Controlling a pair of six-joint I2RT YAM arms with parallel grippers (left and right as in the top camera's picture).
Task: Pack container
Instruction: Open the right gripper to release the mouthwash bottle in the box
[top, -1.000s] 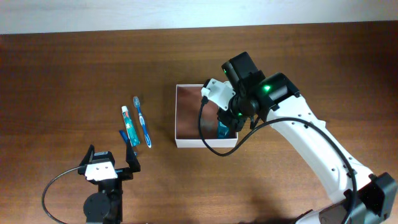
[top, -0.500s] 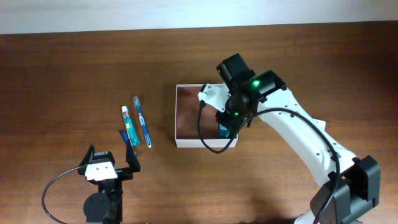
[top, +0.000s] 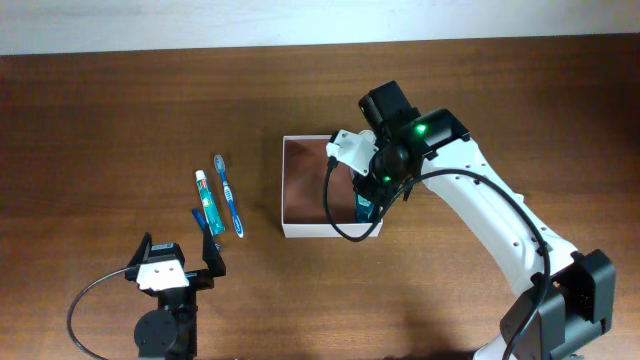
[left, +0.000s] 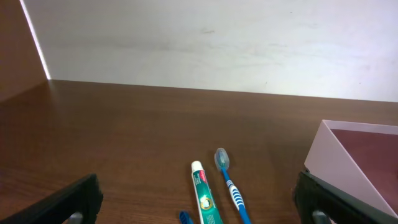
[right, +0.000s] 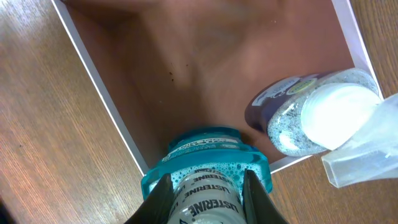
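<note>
Your left end effector (top: 180, 254) sits at the near left of the worktop (top: 100, 120), its fingers spread wide and gripping nothing. Just beyond it lie a toothpaste tube (top: 204, 199) and, to its right, a blue toothbrush (top: 229, 195), side by side and apart from the fingers. Right of those, near the middle of the worktop, stands the container (top: 305, 185), a shallow white-walled box with a reddish-brown floor. Your right end effector (top: 366, 202) is clamped on a teal mouthwash bottle (right: 208, 168), held over the container's near right corner, close to the wall. You cannot tell whether it touches the floor. Beside it, inside the container, stands a small bottle with a white cap (right: 314, 115).
</note>
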